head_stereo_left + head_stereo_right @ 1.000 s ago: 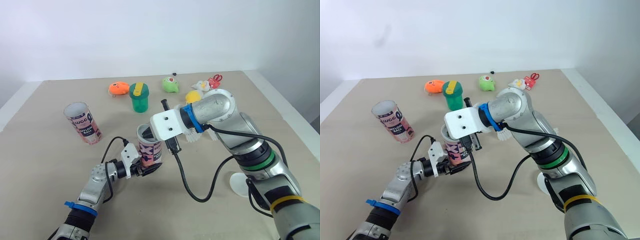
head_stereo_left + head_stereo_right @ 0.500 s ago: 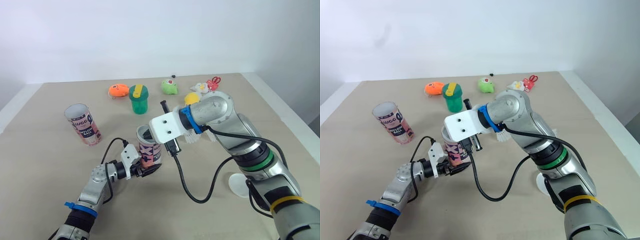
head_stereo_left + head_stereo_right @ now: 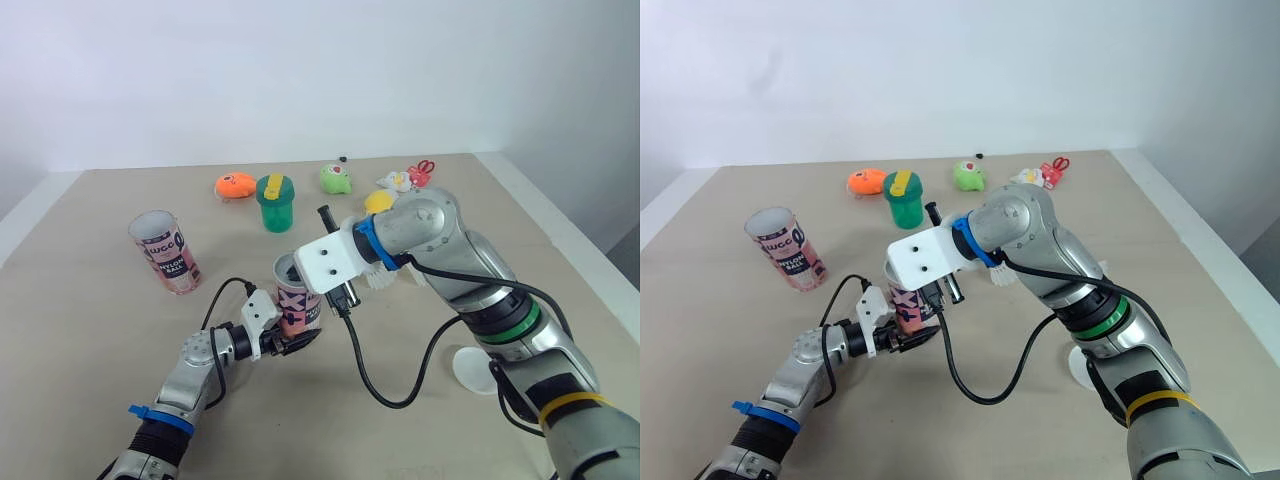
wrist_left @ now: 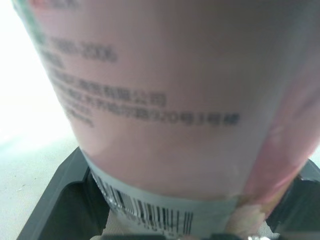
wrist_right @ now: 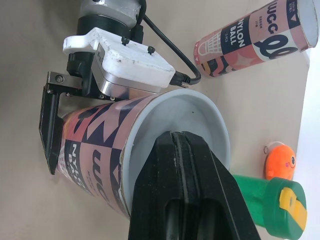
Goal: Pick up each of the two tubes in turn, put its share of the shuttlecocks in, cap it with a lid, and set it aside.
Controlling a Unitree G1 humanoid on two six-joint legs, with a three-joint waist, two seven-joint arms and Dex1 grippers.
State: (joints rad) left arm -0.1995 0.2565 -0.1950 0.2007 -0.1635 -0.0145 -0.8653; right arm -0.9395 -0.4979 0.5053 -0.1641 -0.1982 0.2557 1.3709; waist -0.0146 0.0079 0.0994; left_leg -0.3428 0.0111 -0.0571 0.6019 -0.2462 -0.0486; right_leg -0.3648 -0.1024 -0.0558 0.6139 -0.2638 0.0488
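Note:
My left gripper (image 3: 291, 336) is shut on the lower part of a pink patterned tube (image 3: 301, 300), holding it upright near the middle of the table; its print shows close up as tube (image 4: 165, 125). From above, my right gripper (image 5: 182, 142) hangs shut with its tips at the tube's open mouth (image 5: 200, 125). Nothing shows between its fingers. A second open tube (image 3: 166, 250) stands to the left. White shuttlecock feathers (image 3: 385, 277) peek out behind my right wrist. A white lid (image 3: 474, 369) lies on the table to the right.
Along the far side sit an orange toy (image 3: 236, 185), a green cup with a yellow lid (image 3: 276, 201), a green toy (image 3: 338, 179), a yellow ball (image 3: 379, 201) and a white toy with red scissors (image 3: 411, 178). The table's edge (image 3: 560, 250) runs down the right.
My right wrist has eased slightly down and left over the tube's mouth. The left gripper and its tube have stayed put.

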